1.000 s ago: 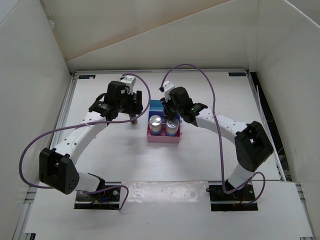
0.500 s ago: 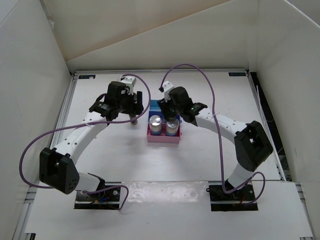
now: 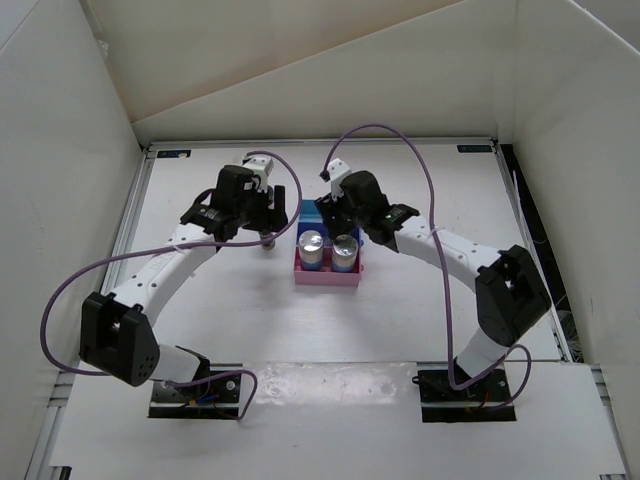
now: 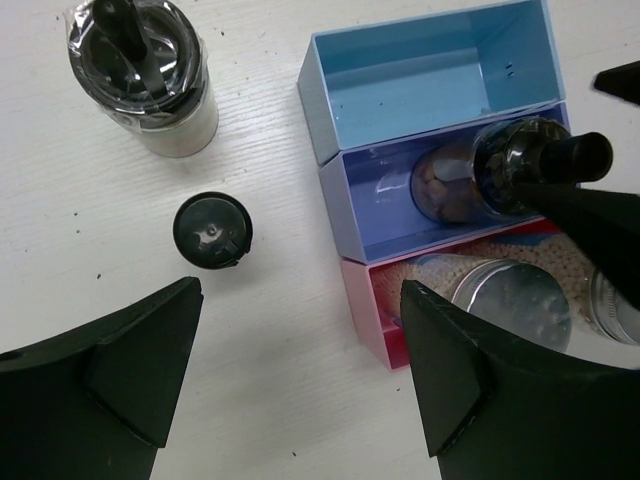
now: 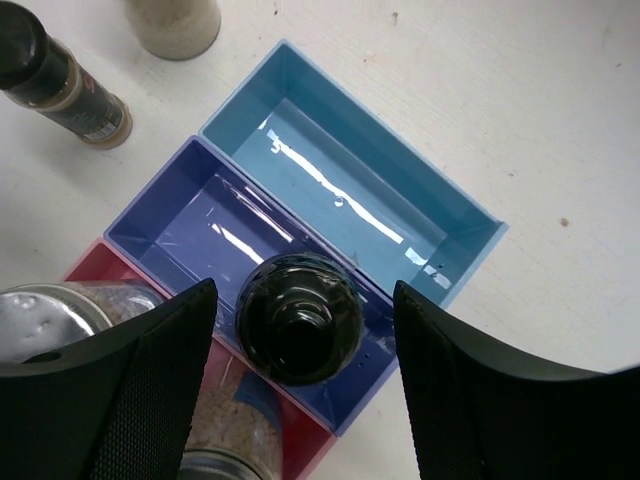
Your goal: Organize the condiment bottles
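Two shakers stand side by side in the pink front compartment of the stepped rack (image 3: 327, 278), at the centre of the overhead view. They are the left silver-topped bottle (image 3: 312, 243) and the right silver-topped bottle (image 3: 345, 245).

From the right wrist camera we look straight down on the racked black-capped bottle (image 5: 298, 318). It stands upright in the purple middle compartment, low in the frame. The right gripper (image 5: 305, 292) straddles its cap. The fingers (image 5: 130, 400) are parted, with a thin gap showing on each side of the cap, so we see them gripping nothing.

In the left wrist view, the left gripper (image 4: 300, 295) hangs over the white table (image 4: 290, 400). Its fingers (image 4: 120, 370) are spread wide and hold nothing. The loose black-capped bottle (image 4: 211, 230) stands upright on the table left of the rack, just above the tip of the finger on the left of the frame. A plastic-wrapped jar (image 4: 140, 75) with a dark top stands in the upper left corner.
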Controlling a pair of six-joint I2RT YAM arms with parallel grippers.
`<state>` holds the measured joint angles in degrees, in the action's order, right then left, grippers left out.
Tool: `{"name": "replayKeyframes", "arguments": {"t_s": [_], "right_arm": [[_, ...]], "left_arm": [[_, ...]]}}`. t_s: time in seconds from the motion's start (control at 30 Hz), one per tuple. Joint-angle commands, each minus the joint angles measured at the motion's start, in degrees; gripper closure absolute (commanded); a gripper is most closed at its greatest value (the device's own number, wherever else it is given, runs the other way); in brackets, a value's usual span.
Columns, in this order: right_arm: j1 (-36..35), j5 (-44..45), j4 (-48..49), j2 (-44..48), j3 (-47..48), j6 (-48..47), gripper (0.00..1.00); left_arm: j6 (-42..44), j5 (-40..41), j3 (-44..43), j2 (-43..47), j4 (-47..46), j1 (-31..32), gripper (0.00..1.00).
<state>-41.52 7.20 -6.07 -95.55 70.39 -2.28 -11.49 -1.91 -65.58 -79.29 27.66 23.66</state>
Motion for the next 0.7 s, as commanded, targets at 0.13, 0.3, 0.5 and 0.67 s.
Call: {"name": "replayKeyframes", "arguments": {"t_s": [0.13,0.3,0.5,0.67], "right_arm": [[1.0,2.2,1.1,11.3,-2.1,-1.1,0.26],[0.6,4.9,1.1,18.2,-3.9,-2.9,0.26],[-0.5,6.9,0.7,24.3,-7.4,-3.4,0.26],[-1.4,8.1,-0.3,28.3,-9.3,-3.7,0.29]], "left_arm": [[-0.6,1.3,1.4,-2.2,-1.2,-0.5,0.09],[0.8,1.7,-0.2,-5.7,-1.5,-1.9,0.09],[2.6,3.8,-8.0,-10.9,-1.1,-4.0,0.09],[2.4,3.0,-14.1,-15.4,-0.9,-5.8,0.09]]}}
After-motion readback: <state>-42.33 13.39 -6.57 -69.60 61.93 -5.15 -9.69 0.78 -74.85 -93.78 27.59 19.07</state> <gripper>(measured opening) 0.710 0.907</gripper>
